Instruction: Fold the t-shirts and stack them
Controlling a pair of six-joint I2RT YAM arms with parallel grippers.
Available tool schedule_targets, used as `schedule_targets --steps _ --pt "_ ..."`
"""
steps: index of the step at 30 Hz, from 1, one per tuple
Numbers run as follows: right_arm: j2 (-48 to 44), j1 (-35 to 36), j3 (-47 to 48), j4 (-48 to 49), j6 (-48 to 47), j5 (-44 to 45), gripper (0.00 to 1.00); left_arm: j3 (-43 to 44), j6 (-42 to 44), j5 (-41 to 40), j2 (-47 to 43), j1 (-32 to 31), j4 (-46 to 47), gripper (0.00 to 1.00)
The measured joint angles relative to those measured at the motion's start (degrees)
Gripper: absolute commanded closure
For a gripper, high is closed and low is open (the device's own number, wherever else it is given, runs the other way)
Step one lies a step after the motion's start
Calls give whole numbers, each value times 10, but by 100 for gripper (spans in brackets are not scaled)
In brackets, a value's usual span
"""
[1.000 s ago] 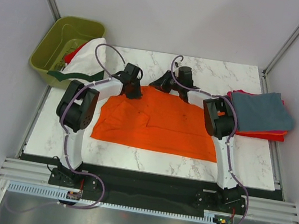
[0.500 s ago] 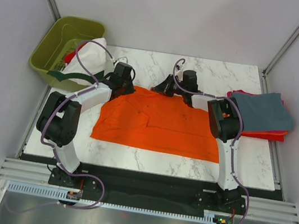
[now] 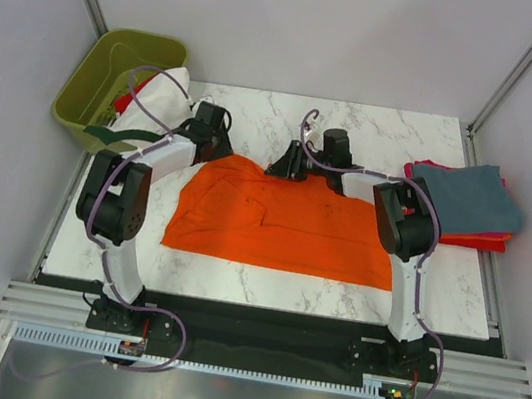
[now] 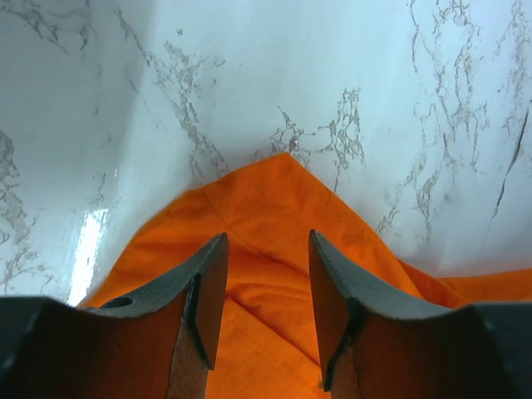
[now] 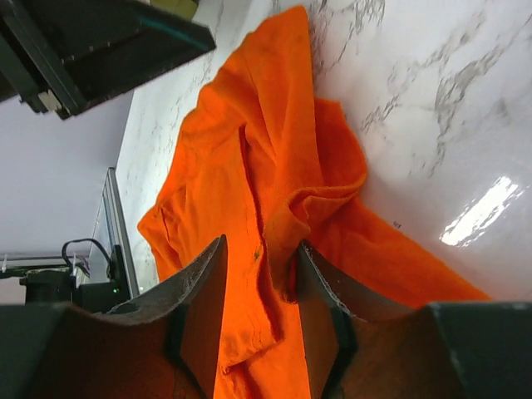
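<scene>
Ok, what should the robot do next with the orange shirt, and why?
Probably pinch shut on the far edge of the orange t-shirt. The left tool and the right tool both stand open right at that edge with cloth in between, and the shirt lies spread out, not yet folded up.

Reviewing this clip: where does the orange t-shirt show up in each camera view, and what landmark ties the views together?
Top external: the orange t-shirt lies spread flat at the centre of the table.
Left wrist: the orange t-shirt fills the lower middle, one corner pointing up.
Right wrist: the orange t-shirt is bunched, running from top centre to the bottom edge.
Shared landmark: the white marble table top.
</scene>
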Motion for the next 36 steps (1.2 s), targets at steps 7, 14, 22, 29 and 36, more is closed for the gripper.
schedule_targets --steps 7,14,22,29,36 --pt "-5 8 -20 -27 -31 -5 52 70 7 4 63 8 -27 48" --pt "-8 7 -23 -32 -44 -7 77 128 13 4 114 20 -52 43" --pt "-19 8 -34 -76 -60 -7 79 135 13 23 117 29 -66 43" --pt "-20 15 -36 -129 -75 7 67 151 22 81 132 31 -64 45" --pt "-19 18 -26 -170 -85 29 54 113 30 139 123 29 -39 62"
